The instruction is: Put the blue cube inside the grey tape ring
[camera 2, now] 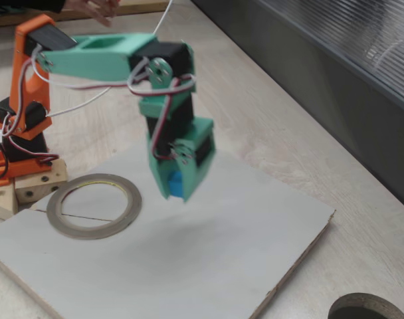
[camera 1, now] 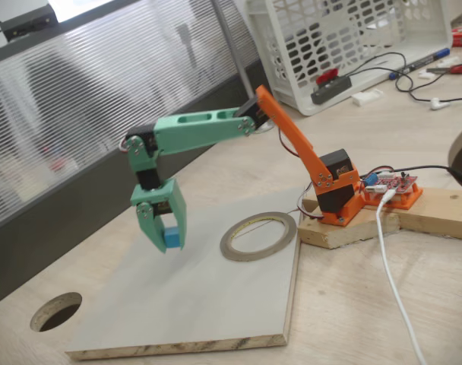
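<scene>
The cube (camera 1: 172, 238) is seen pinched between the green jaws of the gripper (camera 1: 169, 242), near their tips, with only a blue face exposed; the jaws are closed onto it. The gripper (camera 2: 179, 189) is held raised above the board (camera 1: 178, 312), clear of its surface, with the cube (camera 2: 176, 185) carried off the board. The ring (camera 1: 258, 236) lies flat on the board, apart from the gripper and nearer the arm's orange base (camera 1: 339, 199). The ring's (camera 2: 94, 205) hollow is seen bare.

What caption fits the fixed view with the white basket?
Gripper holds the blue cube above the board, beside the tape ring.
</scene>
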{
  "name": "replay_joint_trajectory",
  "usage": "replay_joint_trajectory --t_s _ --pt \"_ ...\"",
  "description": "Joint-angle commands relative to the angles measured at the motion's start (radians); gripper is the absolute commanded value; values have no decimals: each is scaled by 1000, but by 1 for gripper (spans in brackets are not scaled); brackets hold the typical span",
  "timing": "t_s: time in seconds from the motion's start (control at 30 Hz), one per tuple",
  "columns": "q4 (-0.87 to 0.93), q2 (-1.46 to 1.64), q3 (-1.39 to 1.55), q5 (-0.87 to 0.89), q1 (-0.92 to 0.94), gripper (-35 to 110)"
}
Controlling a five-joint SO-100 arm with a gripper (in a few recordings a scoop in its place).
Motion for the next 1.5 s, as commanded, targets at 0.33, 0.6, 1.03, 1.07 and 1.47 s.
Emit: replay_joint_trajectory --t_s 0.33,0.6,1.03,1.07,1.47 --pt "-173 285 293 3 330 10" --pt "-206 515 540 3 357 10" --pt "-193 916 1101 5 278 10" --pt "-193 916 1111 8 252 10" --pt "-193 904 1114 12 210 10"
